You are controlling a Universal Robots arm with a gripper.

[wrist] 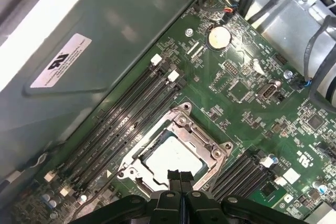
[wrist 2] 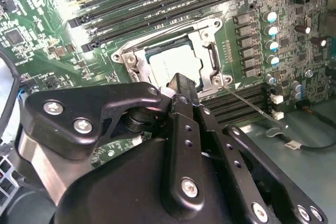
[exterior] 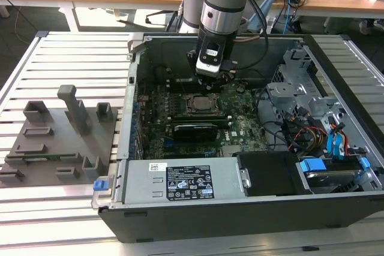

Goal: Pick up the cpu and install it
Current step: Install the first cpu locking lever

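The cpu (wrist: pixel 170 157) lies seated in the socket (wrist: pixel 176 153); gripper (wrist: pixel 180 178) hovers above, fingers pressed together, empty; chip judged light, rigid, fragile, best taken by opposite edges.

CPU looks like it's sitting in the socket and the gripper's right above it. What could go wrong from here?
1. The gripper, fingers together, hangs just above the cpu; any dip could press on the chip.
2. The socket frame is open around the chip, so nothing seems to clamp it; a nudge might shift it.
3. The memory slots lie beside the socket, leaving little sideways room.
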